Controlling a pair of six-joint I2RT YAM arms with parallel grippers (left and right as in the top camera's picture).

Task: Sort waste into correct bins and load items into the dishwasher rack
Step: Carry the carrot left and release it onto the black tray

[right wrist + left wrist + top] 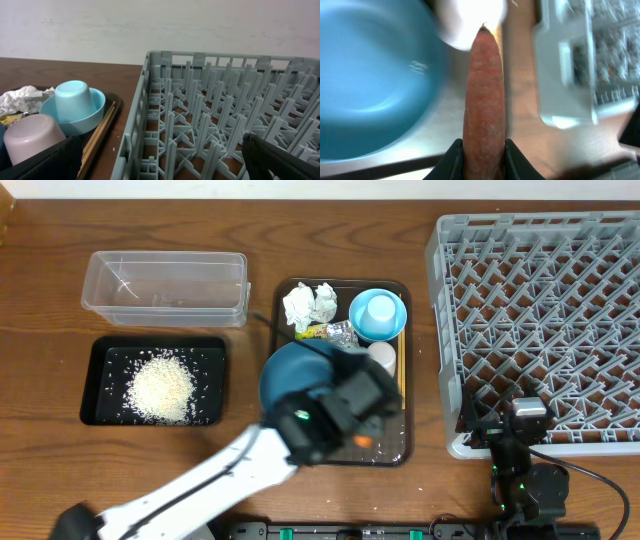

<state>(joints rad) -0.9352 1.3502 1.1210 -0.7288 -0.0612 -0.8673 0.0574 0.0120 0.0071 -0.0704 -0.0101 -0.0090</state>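
1. The left pincer [482,156] is clenching the orange carrot [484,90] by its thick end, with the tip projecting straight ahead.
2. The carrot is likely behaving as stiff, light and smooth, so this end grip is risking some pivoting.

Rice [162,387] lies in the tray [100,408] before the tub [165,285].

A brown serving tray [392,442] sits on the wooden table [330,230], a white wall [150,25] behind.
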